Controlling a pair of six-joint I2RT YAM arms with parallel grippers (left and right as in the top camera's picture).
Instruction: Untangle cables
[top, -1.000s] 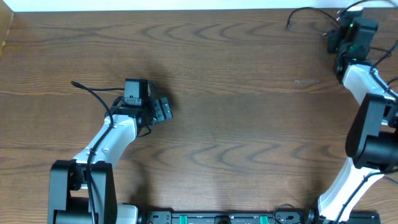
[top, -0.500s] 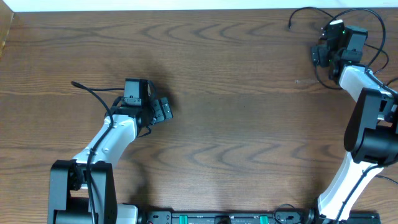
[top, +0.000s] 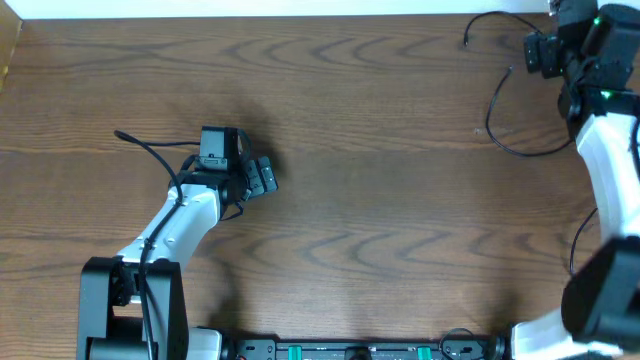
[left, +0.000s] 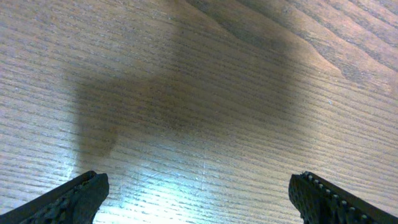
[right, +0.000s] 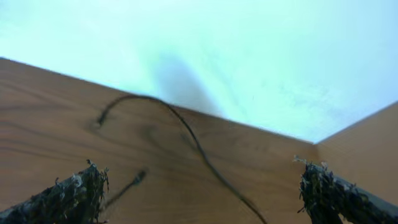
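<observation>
Two thin black cables lie at the table's far right. One cable (top: 487, 18) arcs from a plug tip by the far edge towards my right arm; in the right wrist view this cable (right: 193, 142) runs between the fingers on the wood. The other cable (top: 495, 128) loops from its tip near my right gripper (top: 538, 52) down and round to the right; its plug tip (right: 139, 178) shows by the left finger. My right gripper (right: 202, 177) is open and holds nothing. My left gripper (top: 264, 178) (left: 199, 183) stands open over bare wood at mid-left.
My left arm's own black cable bows out to the left and runs back along the top of the arm. The white wall (right: 249, 56) and the table's far edge are close ahead of the right gripper. A wooden side wall (right: 367, 143) stands at its right.
My right gripper has opened and let a cable go, then swung up and to the right. The looped cable now lies loose on the table. The left arm has not moved.
</observation>
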